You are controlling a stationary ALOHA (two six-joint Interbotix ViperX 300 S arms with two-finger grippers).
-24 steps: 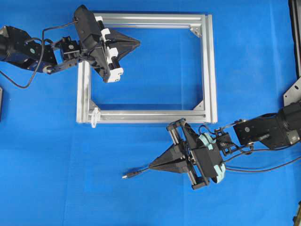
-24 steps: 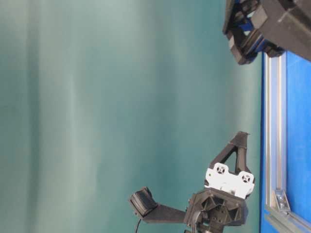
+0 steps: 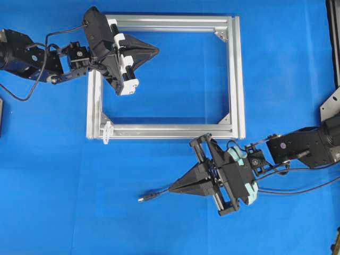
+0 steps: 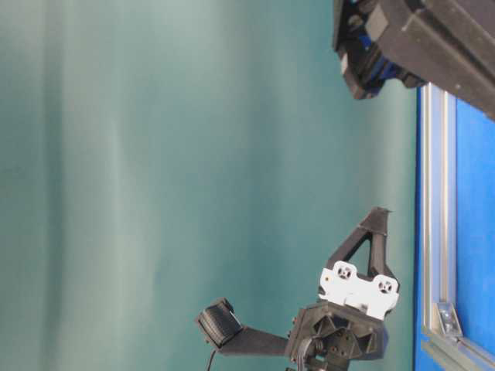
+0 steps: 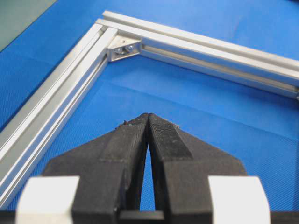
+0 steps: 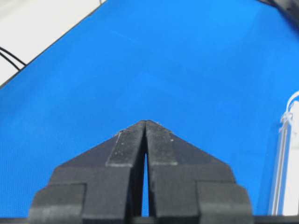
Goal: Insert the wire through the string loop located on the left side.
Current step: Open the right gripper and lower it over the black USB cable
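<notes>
Reaching with its pinched-shut, empty right end effector (image 3: 171, 188), the robot could shove the wire (image 3: 154, 196) toward 9 o'clock, far from the string loop (image 3: 108, 131).

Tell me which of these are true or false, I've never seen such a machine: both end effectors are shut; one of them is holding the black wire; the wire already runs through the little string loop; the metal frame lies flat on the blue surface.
1. Both end effectors are shut. True: the left end effector and the right end effector have their tips pressed together.
2. One of them holds the wire. False: the wire lies on the blue surface, its plug in front of the right end effector's tip, ungripped.
3. The wire runs through the string loop. False: the string loop at the frame's lower-left corner is empty.
4. The metal frame lies flat. True.
</notes>
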